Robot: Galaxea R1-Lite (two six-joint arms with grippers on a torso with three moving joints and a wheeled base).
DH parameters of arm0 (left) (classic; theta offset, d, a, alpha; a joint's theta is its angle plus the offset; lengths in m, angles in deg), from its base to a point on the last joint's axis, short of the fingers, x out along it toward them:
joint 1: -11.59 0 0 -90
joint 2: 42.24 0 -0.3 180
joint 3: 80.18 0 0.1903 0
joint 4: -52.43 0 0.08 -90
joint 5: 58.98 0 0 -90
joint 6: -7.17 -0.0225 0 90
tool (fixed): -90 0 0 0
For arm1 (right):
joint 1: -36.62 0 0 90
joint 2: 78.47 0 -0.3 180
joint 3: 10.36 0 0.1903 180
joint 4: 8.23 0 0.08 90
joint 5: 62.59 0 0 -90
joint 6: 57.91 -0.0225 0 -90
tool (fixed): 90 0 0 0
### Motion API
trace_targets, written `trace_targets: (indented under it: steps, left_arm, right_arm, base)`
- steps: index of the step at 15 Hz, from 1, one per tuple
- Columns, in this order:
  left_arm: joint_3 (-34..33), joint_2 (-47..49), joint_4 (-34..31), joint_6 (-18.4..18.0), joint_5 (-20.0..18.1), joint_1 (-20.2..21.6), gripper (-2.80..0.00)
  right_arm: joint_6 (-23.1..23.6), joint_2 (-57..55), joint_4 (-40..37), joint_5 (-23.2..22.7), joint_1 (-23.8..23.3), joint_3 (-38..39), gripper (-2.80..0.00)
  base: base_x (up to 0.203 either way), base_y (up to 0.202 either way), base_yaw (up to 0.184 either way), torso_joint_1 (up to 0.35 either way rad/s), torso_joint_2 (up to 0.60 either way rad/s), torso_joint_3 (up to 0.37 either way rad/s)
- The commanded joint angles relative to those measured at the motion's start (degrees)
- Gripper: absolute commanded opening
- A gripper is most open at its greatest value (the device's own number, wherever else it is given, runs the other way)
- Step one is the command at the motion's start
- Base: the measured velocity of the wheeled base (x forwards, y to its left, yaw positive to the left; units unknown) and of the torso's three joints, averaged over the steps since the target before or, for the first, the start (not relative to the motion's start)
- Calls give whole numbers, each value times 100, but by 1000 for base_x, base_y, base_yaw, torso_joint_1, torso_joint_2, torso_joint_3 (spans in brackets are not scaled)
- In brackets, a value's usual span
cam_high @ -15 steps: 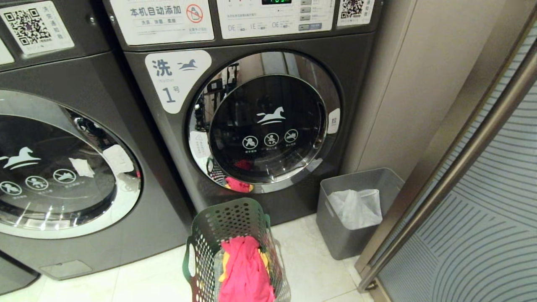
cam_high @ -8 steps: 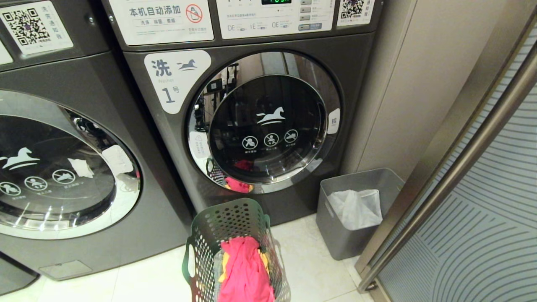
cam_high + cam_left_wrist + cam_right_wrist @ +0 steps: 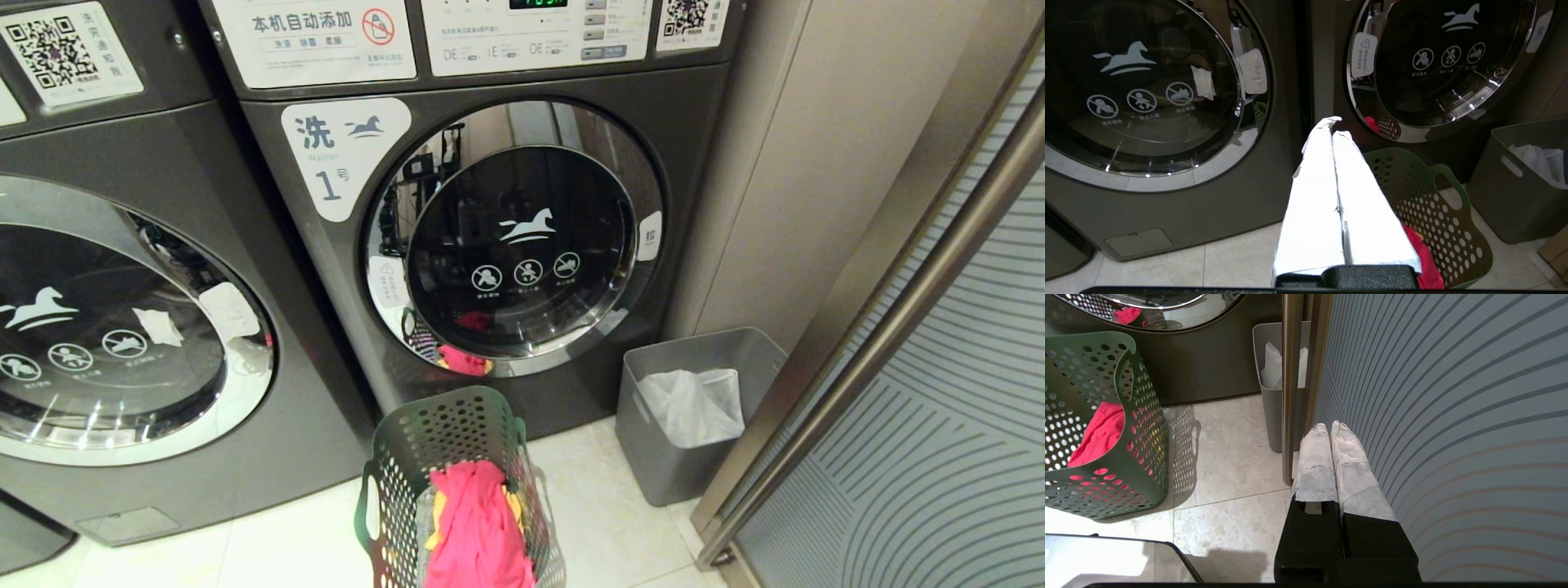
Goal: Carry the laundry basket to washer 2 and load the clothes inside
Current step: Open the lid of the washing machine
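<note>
The dark green laundry basket (image 3: 445, 433) stands on the floor tiles before the machine labelled 1 (image 3: 343, 155). In it lie the clothes: a pink-red garment (image 3: 478, 523) on top, a yellow one (image 3: 437, 510) peeking out beside it. An alike machine (image 3: 106, 327) stands to the left with its door closed and its number label out of view, so I cannot tell if it is washer 2. My left gripper (image 3: 1333, 126) hangs shut and empty just left of the basket (image 3: 1437, 220). My right gripper (image 3: 1329, 426) is shut and empty, right of the basket (image 3: 1143, 428), close to a sliding door. Neither arm shows in the head view.
A plain grey bin (image 3: 694, 408) holding a white sheet (image 3: 692, 404) stands right of the basket against the wall. A striped sliding door with a long metal bar handle (image 3: 898, 327) closes off the right side. Both washer doors are closed.
</note>
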Motion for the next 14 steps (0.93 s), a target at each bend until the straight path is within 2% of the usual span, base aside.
trace_targets:
  steps: [1,3,5,8,9,11,14]
  left_arm:
    - [875,1361,-89,134,70,-5,-280]
    - [1380,2666,-101,548,325,-5,-280]
    - [1602,3944,60,1183,518,-3,-280]
    - [1382,5547,752,2099,656,149,-280]
    - [1087,5866,1138,2279,619,325,0]
    - [748,6374,1900,2459,452,722,0]
    - [876,7168,2341,2473,387,1578,0]
  right_arm:
    - [2,1,-6,-4,2,-5,-280]
    - [2,1,-6,-4,2,-5,-280]
    - [2,-6,-6,-4,2,-5,-280]
    - [6,1,-6,-4,2,-5,-280]
    - [2,1,-6,-4,2,-5,-280]
    - [2,1,-6,-4,2,-5,-280]
    - [2,1,-6,-4,2,-5,-280]
  base:
    - [0,0,0,0,0,0]
    - [0,0,0,0,0,0]
    - [0,0,0,0,0,0]
    - [0,0,0,0,0,0]
    - [0,0,0,0,0,0]
    - [0,0,0,0,0,0]
    - [0,0,0,0,0,0]
